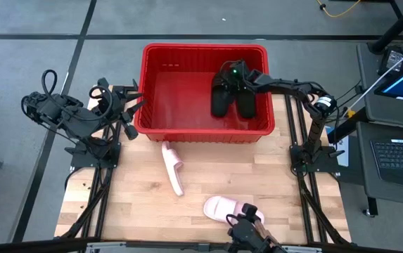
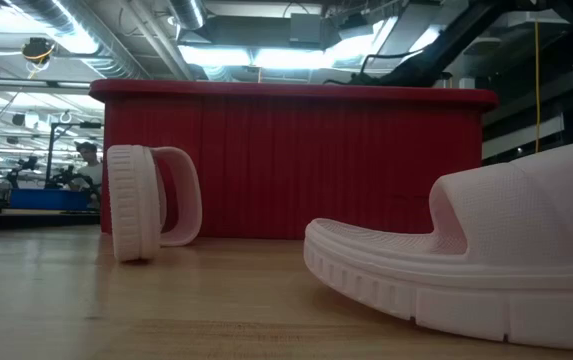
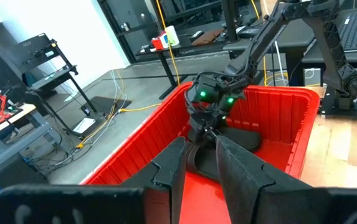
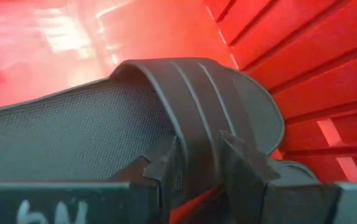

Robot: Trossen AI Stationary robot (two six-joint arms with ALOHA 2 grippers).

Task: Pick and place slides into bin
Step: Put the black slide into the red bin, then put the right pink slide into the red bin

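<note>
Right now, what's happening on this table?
The right gripper is down inside the red bin, its jaws part open at the strap of a black slide; a second black slide already lies beside it. Two pink slides wait on the table, one on its edge, one flat. The left gripper waits by the bin's left rim.

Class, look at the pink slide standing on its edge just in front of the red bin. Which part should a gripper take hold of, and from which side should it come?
Grip the pink slide across its sole, coming straight down from above. It stands on its side edge, so the upper edge of the sole faces up as a narrow ridge, with the strap bulging to one side. Closing the fingers over the sole clear of the strap looks likeliest to hold.
</note>
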